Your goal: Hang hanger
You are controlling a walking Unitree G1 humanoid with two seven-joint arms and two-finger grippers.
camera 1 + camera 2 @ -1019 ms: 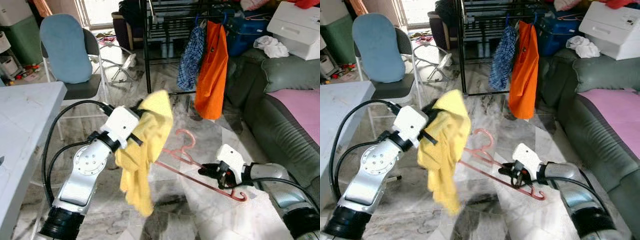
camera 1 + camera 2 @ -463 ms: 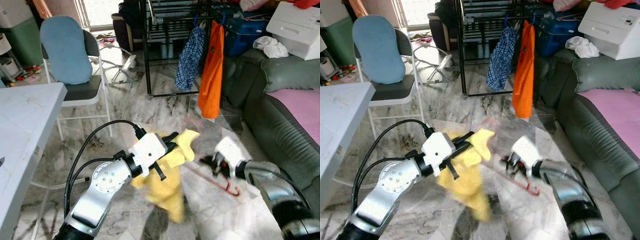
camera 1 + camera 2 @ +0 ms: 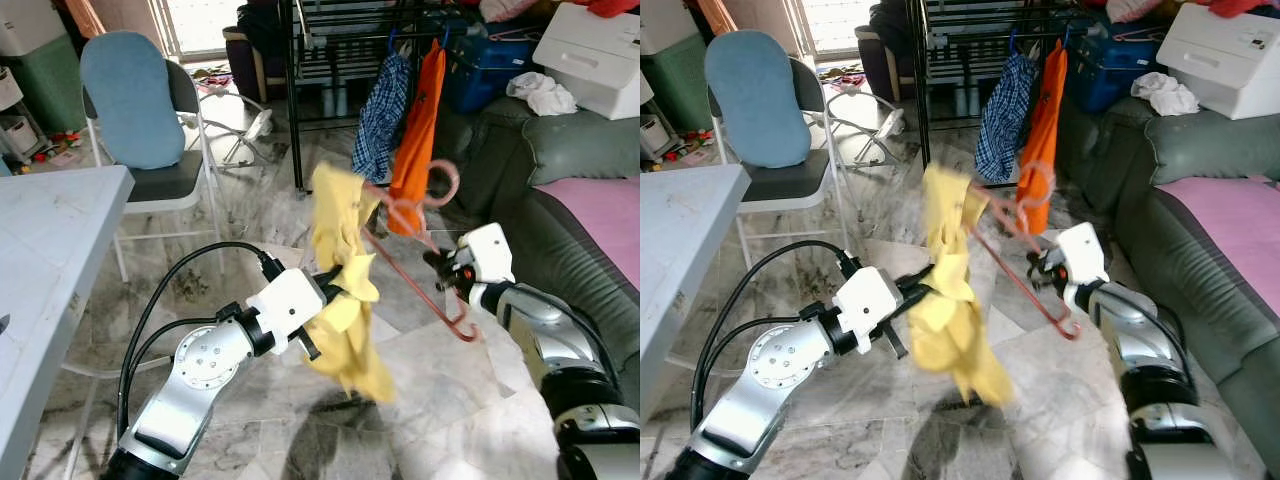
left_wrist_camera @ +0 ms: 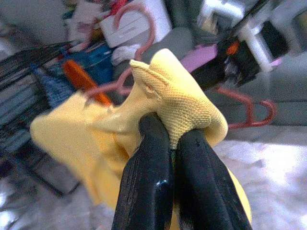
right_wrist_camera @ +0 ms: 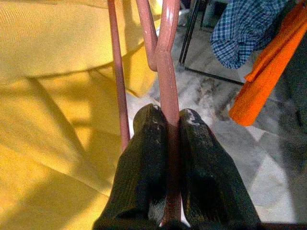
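Holding, left claw [image 4: 165, 132]: my two black fingers are pinched tight on a fold of the yellow garment [image 3: 343, 285], which hangs loose below and rises in a bunch toward the hanger.
Holding, right claw [image 5: 165, 127]: clamped on one pink bar of the pink hanger [image 3: 415, 255], between its neck and its curled end, so the hook [image 3: 440, 185] points up and away from me.
Step in hand: I judge I am working the hanger's arm into the garment's opening; one shoulder looks partly threaded.
Doing it well: keep the cloth taut with the left, slide the hanger sideways rather than push, and let no fold bunch at the neck.
Risk: the thin bar could twist in my grip.
Farther off: the black rack [image 3: 300, 90] holds a checked shirt [image 3: 380, 115] and an orange garment [image 3: 418, 135]; the free rail beside them looks like the spot.
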